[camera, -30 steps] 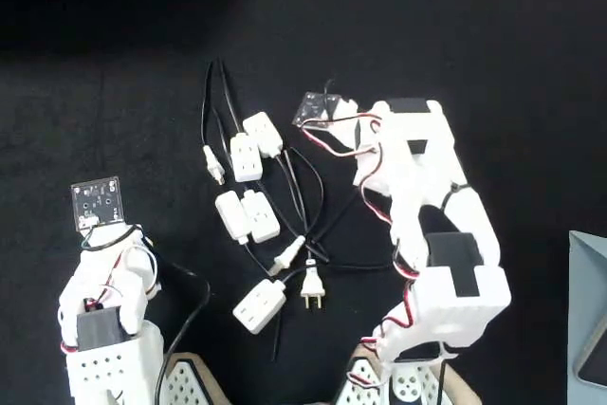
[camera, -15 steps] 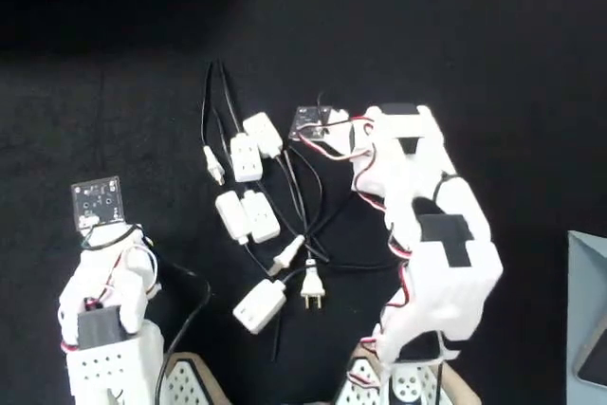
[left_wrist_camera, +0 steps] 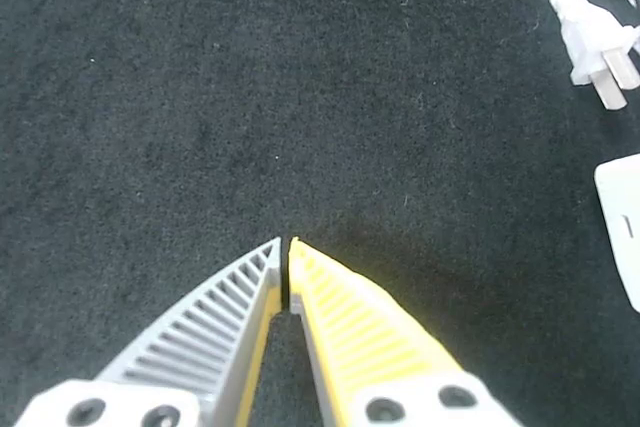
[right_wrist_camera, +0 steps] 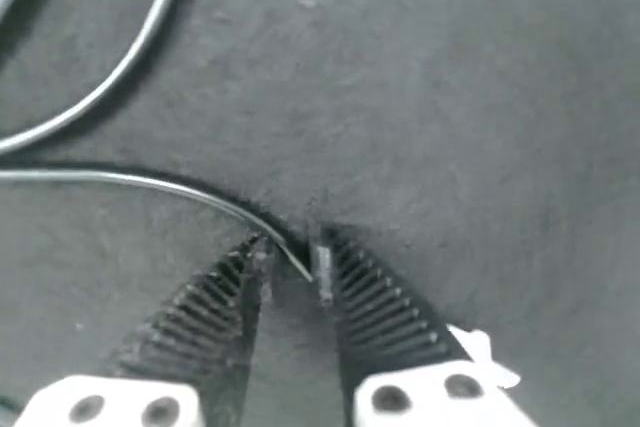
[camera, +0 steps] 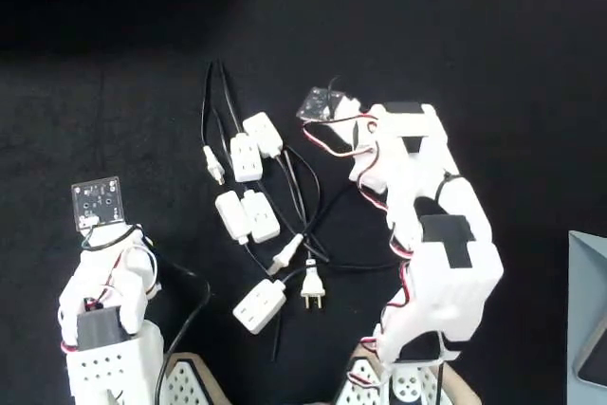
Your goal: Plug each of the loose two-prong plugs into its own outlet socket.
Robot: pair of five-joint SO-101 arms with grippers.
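White plastic shells form the left arm [camera: 100,284] and right arm [camera: 408,154] — with black servo blocks [camera: 446,236] and red and black wires [camera: 372,198]. The left gripper [left_wrist_camera: 284,243] has ribbed fingers [left_wrist_camera: 350,317], grey and yellow; the right gripper [right_wrist_camera: 293,247] has dark ones on white screw-holed mounts [right_wrist_camera: 420,397].

Left gripper closed over bare black table.
Left gripper [left_wrist_camera: 285,246], one grey finger [left_wrist_camera: 215,322] and one yellow [left_wrist_camera: 355,322], tips meeting above the table [left_wrist_camera: 200,97]. Well apart from it, a white two-prong plug [left_wrist_camera: 590,32] lies on the cloth, near a white outlet socket [left_wrist_camera: 622,222] cut off by the frame edge.
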